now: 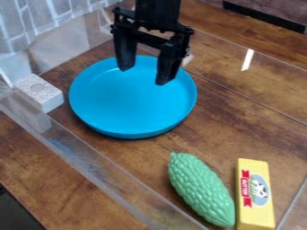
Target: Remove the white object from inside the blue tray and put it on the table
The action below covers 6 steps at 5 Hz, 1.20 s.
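Lying beside blue tray (pixel 120 121): white block (pixel 36 91), long axis diag.

Gripper (pixel 146 71): all black, matte, entering from the far top edge of the view.
Fingers (pixel 170 63): two long, flat, straight bars, each ending in a narrowed, slanted tip; the right one looks slightly broader.
Crossbar: a short black horizontal piece joining the two fingers at their upper ends.
Wrist block: a dark, boxy stem above the crossbar, cut off by the frame.
Markings, screws, cables: too dark and small to tell.
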### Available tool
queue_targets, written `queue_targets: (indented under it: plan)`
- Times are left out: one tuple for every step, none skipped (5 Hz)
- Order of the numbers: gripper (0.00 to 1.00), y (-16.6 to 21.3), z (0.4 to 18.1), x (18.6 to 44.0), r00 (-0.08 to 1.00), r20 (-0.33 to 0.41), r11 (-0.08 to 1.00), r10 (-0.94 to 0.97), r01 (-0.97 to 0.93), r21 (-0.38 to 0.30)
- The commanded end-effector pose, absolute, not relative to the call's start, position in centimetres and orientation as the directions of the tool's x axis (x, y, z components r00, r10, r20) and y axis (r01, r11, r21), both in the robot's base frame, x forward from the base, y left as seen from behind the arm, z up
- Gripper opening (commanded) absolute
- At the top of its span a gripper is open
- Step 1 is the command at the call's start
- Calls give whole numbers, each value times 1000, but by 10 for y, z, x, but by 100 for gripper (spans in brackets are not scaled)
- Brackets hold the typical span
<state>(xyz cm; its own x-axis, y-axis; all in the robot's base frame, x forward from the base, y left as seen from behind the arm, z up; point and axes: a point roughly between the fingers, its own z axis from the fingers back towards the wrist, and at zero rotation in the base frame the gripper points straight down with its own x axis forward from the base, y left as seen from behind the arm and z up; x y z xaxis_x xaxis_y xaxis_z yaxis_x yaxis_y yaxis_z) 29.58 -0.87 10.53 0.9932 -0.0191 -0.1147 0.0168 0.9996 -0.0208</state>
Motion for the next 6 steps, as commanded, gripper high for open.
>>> queue_targets:
  plan:
    - [100, -8, 112, 301, 997, -78, 1000, -17, 15, -24]
    - [100, -10, 109, 302, 997, -80, 1000, -18, 16, -27]
    - [100, -11, 106, 303, 996, -83, 999, -20, 18, -29]
    - [100, -12, 103, 304, 996, -87, 999, -22, 19, -32]
    - [100, -13, 99, 305, 995, -94, 999, -26, 23, -36]
    - [100, -16, 100, 307, 995, -91, 999, -34, 30, -41]
